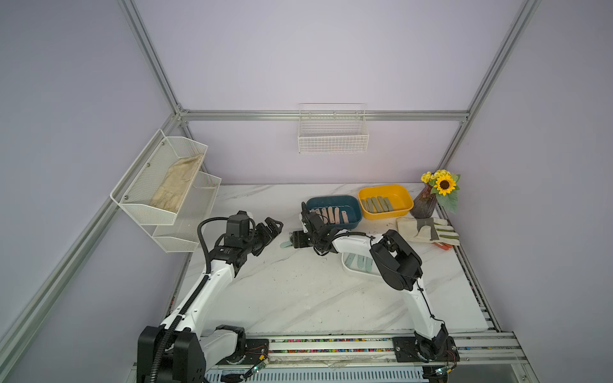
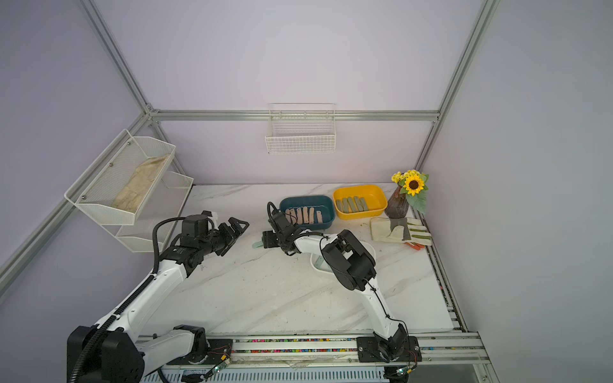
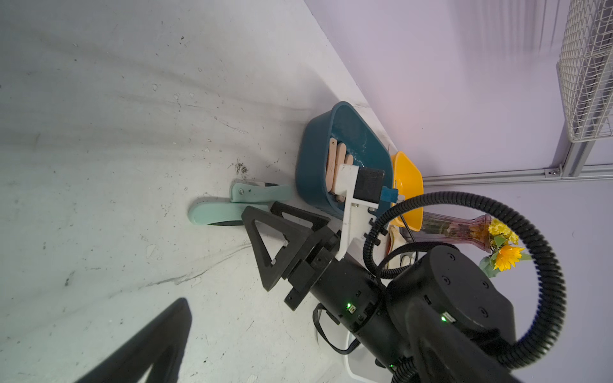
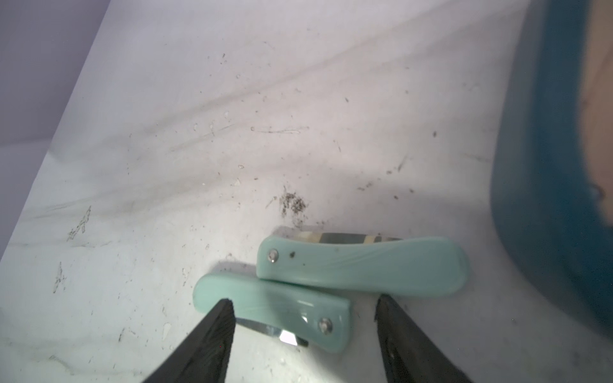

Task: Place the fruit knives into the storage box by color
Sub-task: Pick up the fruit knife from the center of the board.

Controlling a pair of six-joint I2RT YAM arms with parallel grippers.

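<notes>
Two mint green fruit knives lie side by side on the marble table just left of the teal box (image 1: 333, 199): a nearer one (image 4: 275, 308) and a farther one (image 4: 361, 265). My right gripper (image 4: 303, 298) is open and low over them, its jaws on either side of the nearer knife, not closed on it. In both top views only a mint tip (image 1: 285, 244) (image 2: 257, 244) shows beyond that gripper (image 1: 293, 239). Pink knives (image 1: 328, 214) lie in the teal box and olive knives (image 1: 376, 204) in the yellow box (image 1: 384, 187). A white box (image 1: 345, 268) under my right arm holds mint knives. My left gripper (image 1: 275, 225) hangs open and empty to the left.
A striped work glove (image 1: 428, 230) lies at the right, beside a vase of flowers (image 1: 424, 202). White mesh racks (image 1: 159, 185) hang on the left wall and a wire basket (image 1: 333, 139) on the back wall. Bare marble stretches toward the front edge.
</notes>
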